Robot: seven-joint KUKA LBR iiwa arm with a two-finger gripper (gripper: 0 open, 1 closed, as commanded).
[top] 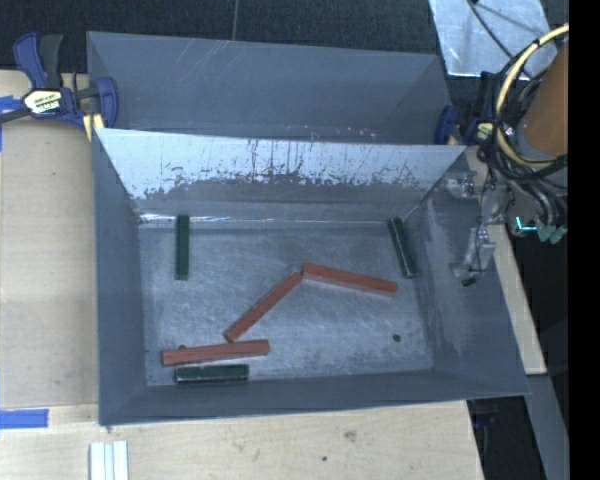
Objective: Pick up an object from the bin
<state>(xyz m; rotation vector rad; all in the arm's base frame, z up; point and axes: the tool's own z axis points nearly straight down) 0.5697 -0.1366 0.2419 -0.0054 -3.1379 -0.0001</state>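
We see bare floor (280, 243) at the back, between left green stick (182, 247) and right green stick (402, 247); front right open too. Diagonal brown stick (264, 308) and flatter brown stick (349, 280) bar the middle; front brown stick (215, 352) and dark stick (211, 374) crowd front left.

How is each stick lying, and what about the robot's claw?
left green stick: flat, alone.
right green stick: flat near the bin's right wall.
front green stick: flat, alongside front brown stick.
front brown stick: flat, crosswise.
slanted brown stick: flat, upper end meeting right brown stick.
right brown stick: flat.
gripper: above bin's right wall, touching no stick.
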